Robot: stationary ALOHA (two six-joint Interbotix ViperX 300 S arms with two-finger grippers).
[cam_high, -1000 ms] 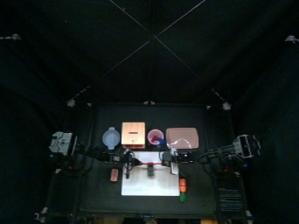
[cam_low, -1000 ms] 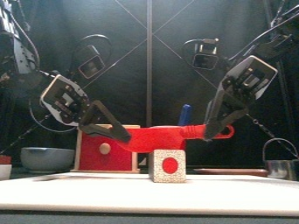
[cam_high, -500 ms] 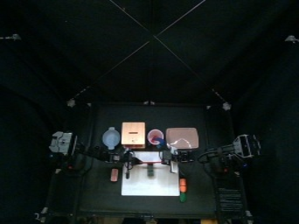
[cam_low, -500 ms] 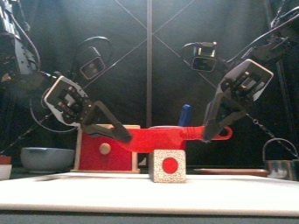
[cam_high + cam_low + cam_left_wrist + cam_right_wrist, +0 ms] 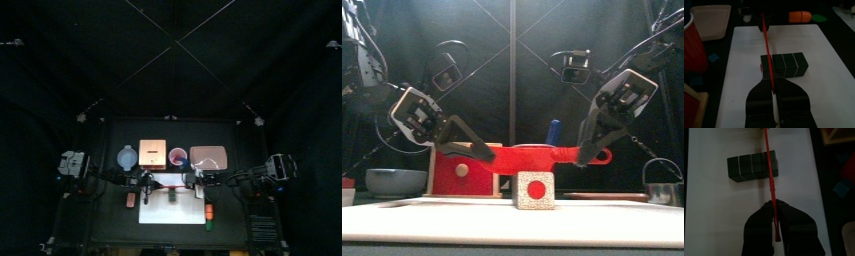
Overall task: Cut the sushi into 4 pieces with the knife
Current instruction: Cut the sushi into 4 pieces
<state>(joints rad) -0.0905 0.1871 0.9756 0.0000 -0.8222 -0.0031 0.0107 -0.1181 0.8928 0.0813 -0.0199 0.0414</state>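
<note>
Left pincer and right pincer each pinch one end of the red knife, held level just above the sushi roll. The roll stands mid cutting board on the bench. Roll appears whole: no cut made, all cuts outstanding. Red cup, far side, holds a blue knife. Bowl, far left: contents not visible.

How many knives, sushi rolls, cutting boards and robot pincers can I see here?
Knives: 2, the red knife and the blue knife upright behind it
Sushi rolls: 1, the sushi roll
Cutting boards: 1, the cutting board
Pincers: 2, the left pincer and the right pincer, both gripping the red knife
Total: 6
</note>
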